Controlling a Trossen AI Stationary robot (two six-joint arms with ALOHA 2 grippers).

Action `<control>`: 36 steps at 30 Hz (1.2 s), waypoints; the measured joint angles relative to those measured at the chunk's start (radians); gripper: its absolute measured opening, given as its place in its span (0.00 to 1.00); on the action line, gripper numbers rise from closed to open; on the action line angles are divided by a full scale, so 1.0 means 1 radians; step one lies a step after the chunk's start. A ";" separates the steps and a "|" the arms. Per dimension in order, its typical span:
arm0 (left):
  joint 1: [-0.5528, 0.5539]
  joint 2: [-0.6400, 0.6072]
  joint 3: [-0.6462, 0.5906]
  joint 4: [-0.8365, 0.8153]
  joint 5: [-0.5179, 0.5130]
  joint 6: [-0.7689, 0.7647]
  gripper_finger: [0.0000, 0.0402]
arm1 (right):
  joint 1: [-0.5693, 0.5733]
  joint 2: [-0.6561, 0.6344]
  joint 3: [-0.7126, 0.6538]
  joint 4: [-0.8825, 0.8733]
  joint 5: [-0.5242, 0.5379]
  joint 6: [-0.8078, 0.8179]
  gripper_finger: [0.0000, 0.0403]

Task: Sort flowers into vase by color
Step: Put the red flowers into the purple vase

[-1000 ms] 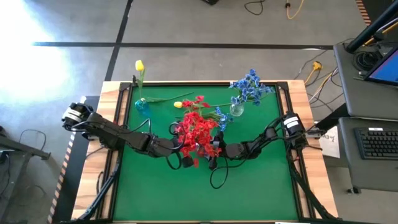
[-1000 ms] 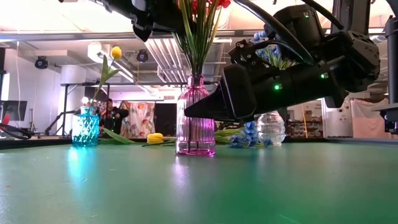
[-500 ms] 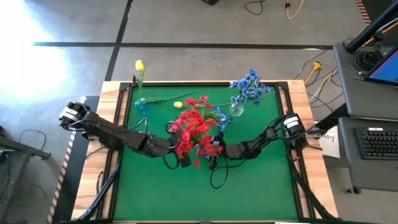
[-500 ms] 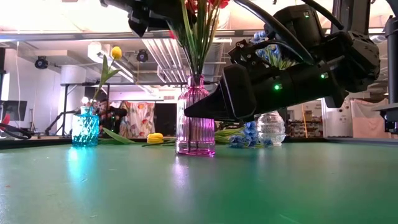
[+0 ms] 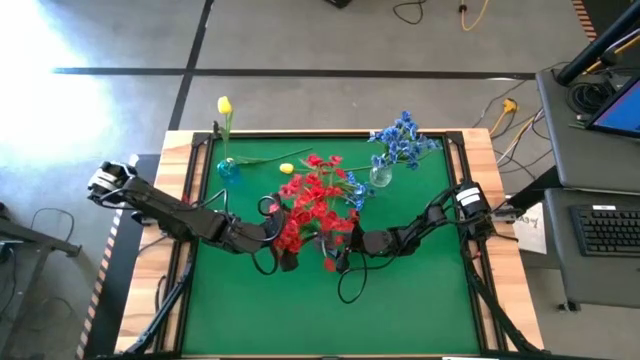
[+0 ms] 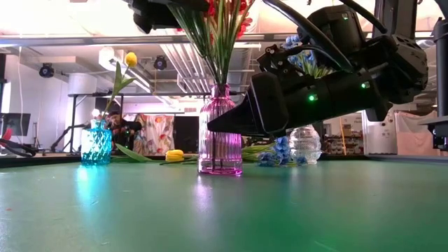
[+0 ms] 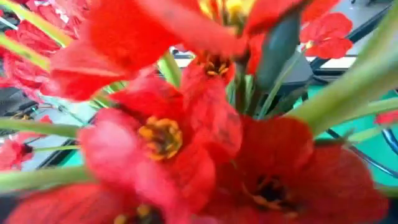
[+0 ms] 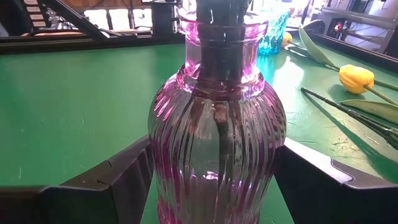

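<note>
A bunch of red flowers point(image 5: 315, 200) stands with its green stems in a ribbed pink glass vase point(image 6: 220, 133) at the middle of the green mat. The blossoms fill the left wrist view point(image 7: 186, 124). From above, they hide the vase. My right gripper point(image 8: 217, 144) comes in from the table's right and is shut on the vase. My left gripper point(image 5: 280, 240) is at blossom height on the bunch's left side. It shows as a dark shape at the top of the low view point(image 6: 157, 10). Whether it touches the stems does not show. My right gripper holds the pink vase by its belly point(image 8: 163, 155), one finger point(image 8: 124, 171) on each side of it. The fingers come in level from the table's right. The vase stands upright with its base point(image 6: 220, 170) on the mat.
A clear vase point(image 6: 306, 143) with blue flowers point(image 5: 400, 140) stands at the far right. A turquoise vase point(image 6: 96, 143) with one yellow flower point(image 5: 224, 105) stands at the far left. Another yellow flower point(image 8: 356, 78) lies on the mat between them. The near half of the mat point(image 5: 330, 310) is bare.
My left gripper has drawn back toward the table's left edge and risen a little. The red flowers' stems, bunched together a second ago, have fanned out above the vase's neck, and the blossoms have spread. The vase and my right gripper have kept still.
</note>
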 joint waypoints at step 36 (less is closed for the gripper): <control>-0.202 -0.107 0.258 -0.900 -0.043 -0.313 0.71 | 0.000 0.000 0.000 0.000 0.001 0.016 0.70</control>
